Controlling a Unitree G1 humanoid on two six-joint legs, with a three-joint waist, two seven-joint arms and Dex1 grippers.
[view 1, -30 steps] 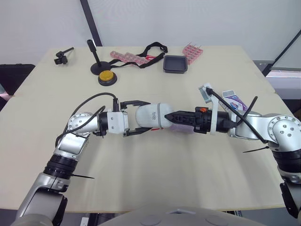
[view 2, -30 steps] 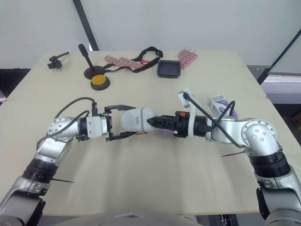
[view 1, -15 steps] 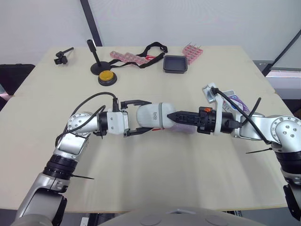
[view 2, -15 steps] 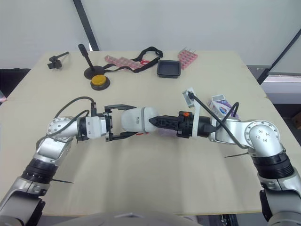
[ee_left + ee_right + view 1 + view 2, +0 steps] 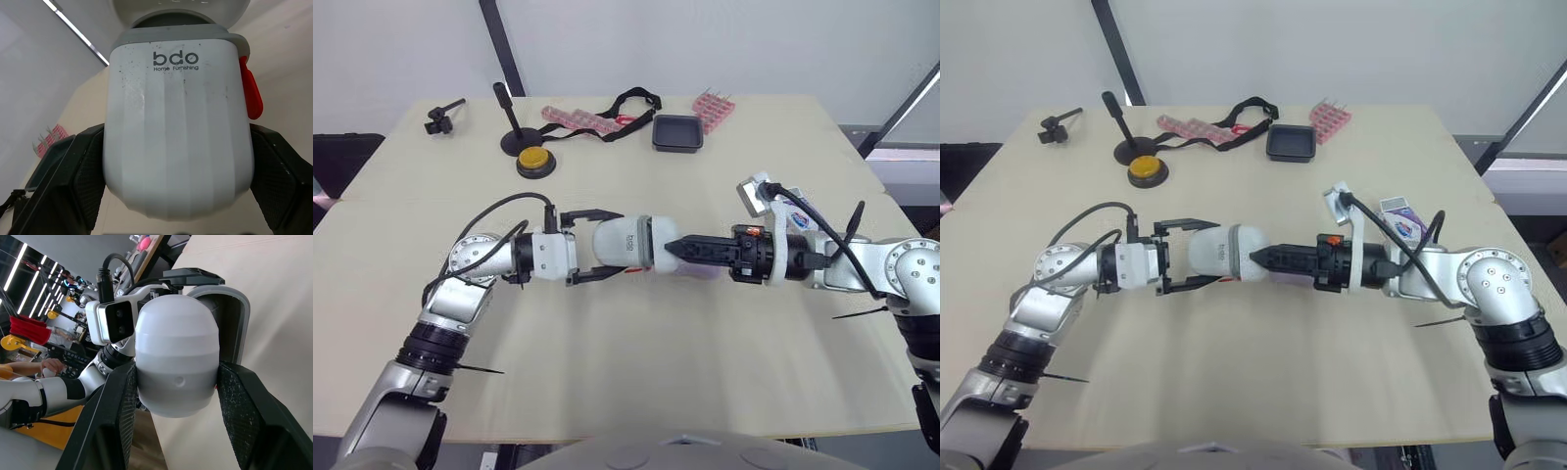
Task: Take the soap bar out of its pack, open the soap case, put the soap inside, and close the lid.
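The white soap case [image 5: 631, 240], with a grey band and a red tab, hangs just above the table's middle between both grippers. My left gripper [image 5: 619, 242] is shut on its body; in the left wrist view its black fingers [image 5: 88, 176] press both sides of the soap case [image 5: 178, 137]. My right gripper [image 5: 674, 247] comes from the right, shut on the rounded lid end [image 5: 176, 357], with the grey rim [image 5: 232, 318] behind it. A pale lilac shape [image 5: 700, 268] lies on the table under the right gripper, half hidden. The purple-and-white soap pack [image 5: 1400, 217] lies by the right forearm.
Along the table's far edge sit a black tray [image 5: 677, 132], a pink rack [image 5: 713, 106], pink strips [image 5: 582, 119], a black strap [image 5: 631, 98], a yellow button [image 5: 535, 160], a black stand [image 5: 514, 127] and a small clamp [image 5: 440, 116].
My right wrist and forearm have drawn slightly to the right while both grippers keep hold of the case. The left arm has barely moved.
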